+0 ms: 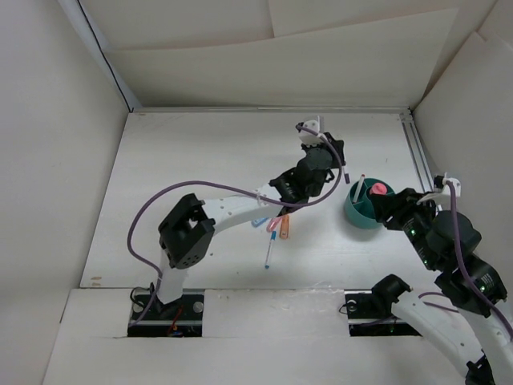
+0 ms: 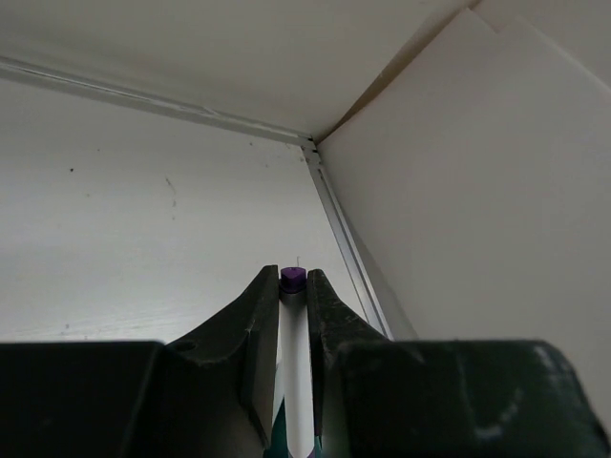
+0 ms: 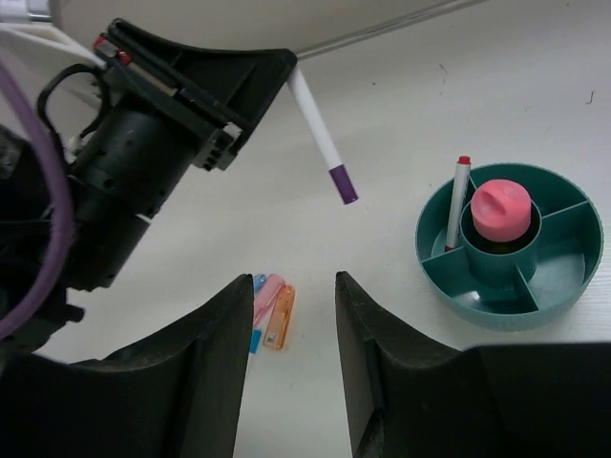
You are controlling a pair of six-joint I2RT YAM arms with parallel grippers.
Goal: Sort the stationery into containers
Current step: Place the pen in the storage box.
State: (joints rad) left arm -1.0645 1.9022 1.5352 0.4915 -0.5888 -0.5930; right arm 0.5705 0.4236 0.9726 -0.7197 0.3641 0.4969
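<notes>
My left gripper [image 2: 293, 286] is shut on a thin white pen [image 2: 294, 353] with a purple tip. In the right wrist view it [image 3: 284, 69] holds this pen [image 3: 320, 138] slanted in the air, left of the teal cup [image 3: 563, 291]. The cup [image 1: 359, 215] holds a pink-capped glue stick [image 3: 500, 210] in its middle well and a red-tipped white pen [image 3: 457, 205] in a side compartment. Blue, pink and orange markers [image 3: 272, 310] lie together on the table. My right gripper [image 3: 291, 296] is open and empty in the air, next to the cup [image 1: 385, 207].
A blue-tipped white pen [image 1: 269, 252] lies on the table near the markers [image 1: 278, 224]. A metal rail [image 1: 417, 156] runs along the right wall. White walls close in the table at the back and both sides.
</notes>
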